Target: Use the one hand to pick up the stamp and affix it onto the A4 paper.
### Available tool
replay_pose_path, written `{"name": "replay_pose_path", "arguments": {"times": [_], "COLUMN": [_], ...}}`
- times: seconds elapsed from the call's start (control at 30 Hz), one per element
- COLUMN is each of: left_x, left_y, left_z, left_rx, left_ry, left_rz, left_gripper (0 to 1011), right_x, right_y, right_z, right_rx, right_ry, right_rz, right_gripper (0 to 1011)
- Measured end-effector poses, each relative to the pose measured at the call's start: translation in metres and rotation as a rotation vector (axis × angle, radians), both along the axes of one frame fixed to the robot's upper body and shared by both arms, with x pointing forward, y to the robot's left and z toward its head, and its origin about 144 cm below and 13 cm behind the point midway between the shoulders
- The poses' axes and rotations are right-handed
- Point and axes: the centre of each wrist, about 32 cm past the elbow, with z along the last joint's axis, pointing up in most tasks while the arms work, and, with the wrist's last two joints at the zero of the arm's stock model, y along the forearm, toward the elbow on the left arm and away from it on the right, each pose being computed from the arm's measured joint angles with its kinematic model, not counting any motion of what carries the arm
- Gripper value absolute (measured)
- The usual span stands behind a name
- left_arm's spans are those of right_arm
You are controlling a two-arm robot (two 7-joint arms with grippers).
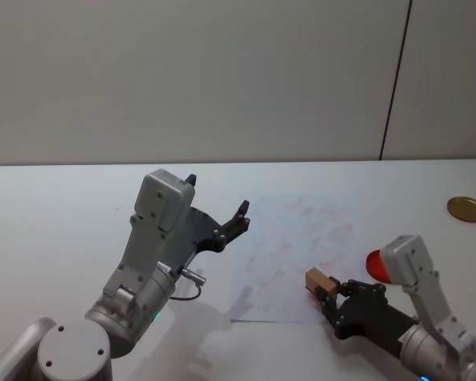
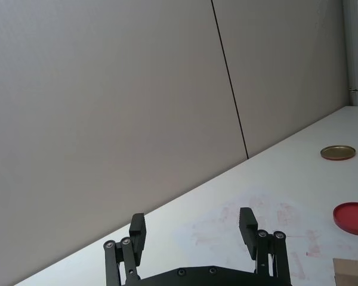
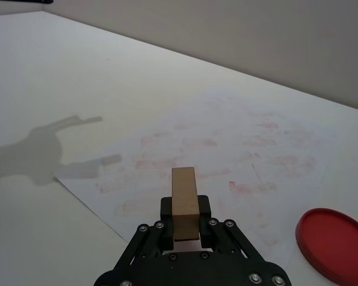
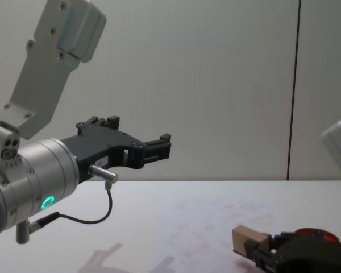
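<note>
My right gripper (image 1: 327, 292) is shut on the stamp (image 1: 320, 280), a small tan wooden block. The stamp (image 3: 185, 199) sticks out forward from between the fingers. It sits low over the near right part of the A4 paper (image 1: 301, 230), a white sheet with faint pink imprints. From the side, the stamp (image 4: 245, 239) is close to the sheet, and I cannot tell whether they touch. My left gripper (image 1: 218, 194) hangs open and raised above the table, left of the paper, holding nothing.
A flat red disc (image 1: 374, 264) lies on the table just right of the paper, close to my right gripper. A round gold lid (image 1: 466, 208) rests farther back at the right. A grey wall stands behind the white table.
</note>
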Motion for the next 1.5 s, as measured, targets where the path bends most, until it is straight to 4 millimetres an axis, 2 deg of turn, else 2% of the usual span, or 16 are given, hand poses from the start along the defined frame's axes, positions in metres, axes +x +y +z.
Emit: {"name": "replay_pose_path", "arguments": {"times": [1.13,1.5], "left_x": [0.0,0.0], "left_y": [0.0,0.0], "left_z": [0.0,0.0], "left_rx": [0.0,0.0], "left_ry": [0.0,0.0], "left_rz": [0.0,0.0], "left_gripper": [993,993], "right_x": [0.009,0.01], "right_y": [-0.002,-0.005], "right_z": [-0.003,-0.001], "right_rx": [-0.063,-0.033], "right_ry": [0.066,0.073], "right_rz": [0.016,0.004], "right_gripper": [218,218]}}
